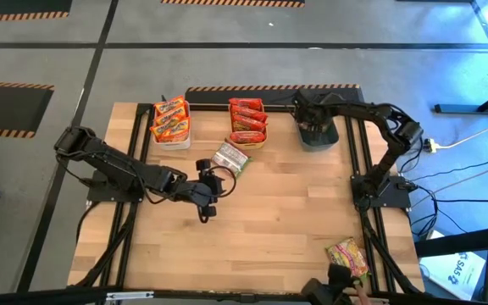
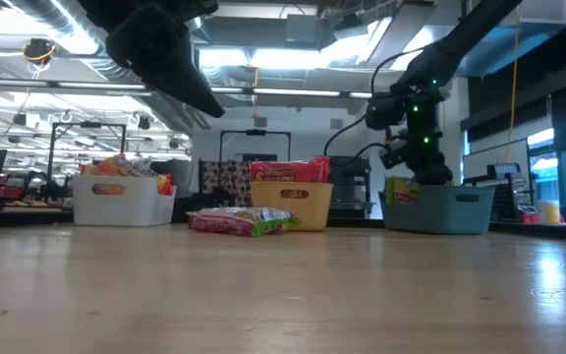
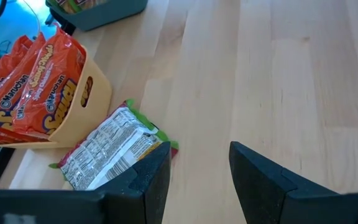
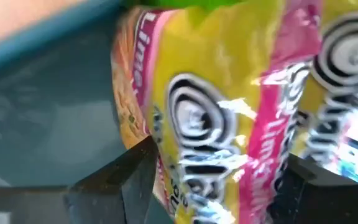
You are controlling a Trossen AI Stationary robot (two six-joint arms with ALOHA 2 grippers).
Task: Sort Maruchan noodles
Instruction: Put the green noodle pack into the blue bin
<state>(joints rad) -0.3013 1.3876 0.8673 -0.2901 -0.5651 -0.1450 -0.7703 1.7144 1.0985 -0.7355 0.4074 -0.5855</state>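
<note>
One noodle packet [image 1: 230,158] lies flat on the table in front of the orange bin, silvery back up; it also shows in the left wrist view [image 3: 107,149]. My left gripper [image 1: 204,212] [image 3: 199,155] hovers open above the table just near of it. My right gripper [image 1: 316,127] [image 4: 219,155] reaches down into the grey-blue bin [image 2: 440,208], its fingers wide apart on either side of a yellow-green packet [image 4: 222,106]. Orange packets fill the white bin [image 1: 170,123], and red ones the orange bin [image 1: 248,123]. Another green-yellow packet [image 1: 346,254] lies at the table's near right corner. My right gripper's fingers [image 4: 135,180] stand wide apart on either side of the yellow-green packet inside the grey-blue bin, coming from above. Whether they touch it I cannot tell, because the packet fills the view between them.
The three bins stand in a row along the far edge. The middle and near left of the wooden table [image 1: 269,220] are bare. Black frame rails run along the left and right sides. Something dark shows at the near edge, beside the corner packet.
</note>
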